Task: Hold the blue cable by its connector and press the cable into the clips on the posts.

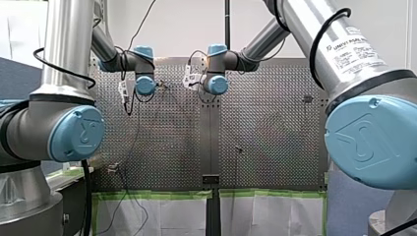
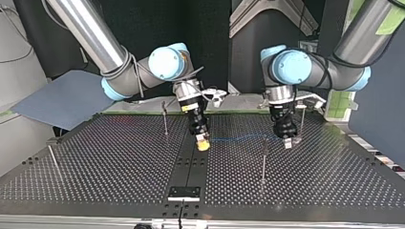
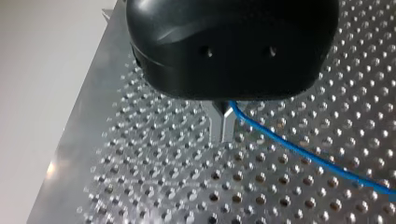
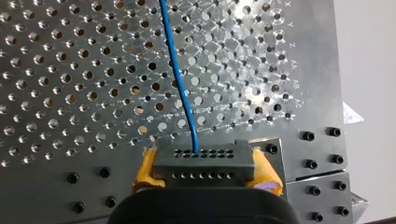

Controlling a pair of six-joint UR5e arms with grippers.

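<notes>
Pointing down at the table (image 2: pixel 119 157), my right gripper (image 4: pixel 205 171) clamps the connector (image 4: pixel 201 158); my left gripper (image 3: pixel 225 133) pinches the blue cable (image 3: pixel 303 154).

My left hand (image 2: pixel 288 141) and my right hand (image 2: pixel 203 144) point downward, clamped.

Housing of my left gripper (image 3: pixel 225 133) hides where the blue cable (image 3: pixel 303 151) ends; cable runs out of frame. Base of connector (image 4: pixel 219 161) sits behind my right gripper (image 4: pixel 206 169). Clips on the post (image 2: pixel 263 162): too small to tell.
</notes>
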